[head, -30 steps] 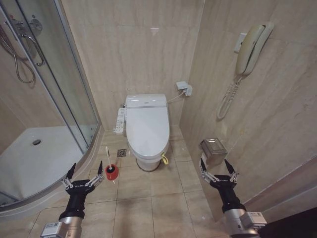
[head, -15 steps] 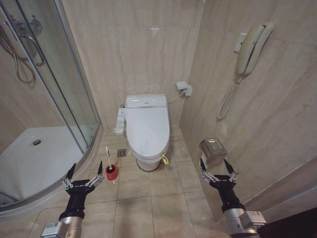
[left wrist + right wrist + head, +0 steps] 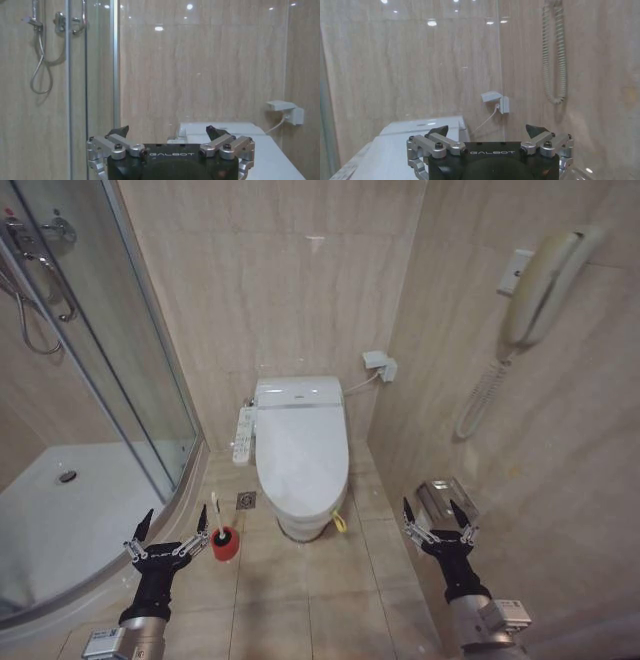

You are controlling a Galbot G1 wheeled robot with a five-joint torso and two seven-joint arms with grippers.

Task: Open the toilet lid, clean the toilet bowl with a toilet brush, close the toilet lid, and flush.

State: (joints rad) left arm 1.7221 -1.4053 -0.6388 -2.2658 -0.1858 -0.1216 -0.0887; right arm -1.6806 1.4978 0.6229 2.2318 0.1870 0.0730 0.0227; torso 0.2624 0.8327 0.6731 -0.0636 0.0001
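Ahead on the tiled floor, the glossy white oval toilet lid lies shut; both the left gripper and the right gripper hover low, jaws spread, apparently readied for reaching.

Tiled floor — toilet bowl, toilet brush beside it.

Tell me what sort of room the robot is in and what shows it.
A bathroom, likely a hotel's. A toilet with its toilet lid shut stands against tiled walls, a glass shower enclosure with a white tray is at the left, and a wall phone hangs at the right. A toilet brush stands on the floor.
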